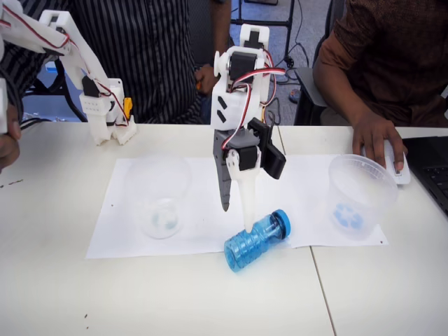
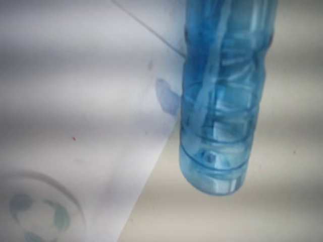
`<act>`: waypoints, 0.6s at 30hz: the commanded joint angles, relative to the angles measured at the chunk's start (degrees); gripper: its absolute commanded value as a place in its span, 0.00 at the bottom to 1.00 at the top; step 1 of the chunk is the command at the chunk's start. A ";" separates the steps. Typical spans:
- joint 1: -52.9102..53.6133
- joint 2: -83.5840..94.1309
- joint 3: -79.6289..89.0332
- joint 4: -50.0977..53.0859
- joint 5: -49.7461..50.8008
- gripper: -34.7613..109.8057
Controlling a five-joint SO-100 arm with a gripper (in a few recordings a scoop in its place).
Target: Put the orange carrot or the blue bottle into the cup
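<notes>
Nearest the fixed camera: blue bottle [image 1: 257, 241] lies on its side on the bare table [image 1: 210, 301], straddling the front edge of the white paper [image 1: 119, 231], cap toward upper right in the fixed view, base toward lower left. Wrist view has the ribbed body [image 2: 224, 96] close under the lens, base end down in that picture, so the wrist sits almost directly above.

Gripper [image 1: 236, 217] hangs point-down over the bottle. White finger touches or nearly touches the top of the bottle's middle; dark finger stands apart to the left, its tip above the paper. Jaws spread fairly wide, holding nothing.

Judgement: the step in hand is the grasp. The white finger looks to be on the bottle, not beside it. To do it well, shift so the fingers straddle the body across its width, then drop until both tips pass the widest part before closing. A round ribbed bottle will likely roll away if pushed from one side only.

Farther back: narrower clear cup [image 1: 159, 197] on the paper, left. The cup [image 1: 358, 197], blue mark on its base, at right, well apart from the bottle. Beyond the table, two people; one hand [image 1: 378, 140] rests near the cup.
</notes>
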 commanded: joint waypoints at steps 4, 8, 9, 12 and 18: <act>0.00 0.70 -5.36 0.88 6.59 0.54; -0.09 -1.14 -5.01 1.14 9.32 0.54; 0.09 -1.76 -5.01 1.14 9.84 0.54; 0.62 -4.04 -4.92 1.14 10.99 0.54; 0.26 -5.98 -5.71 4.13 12.66 0.54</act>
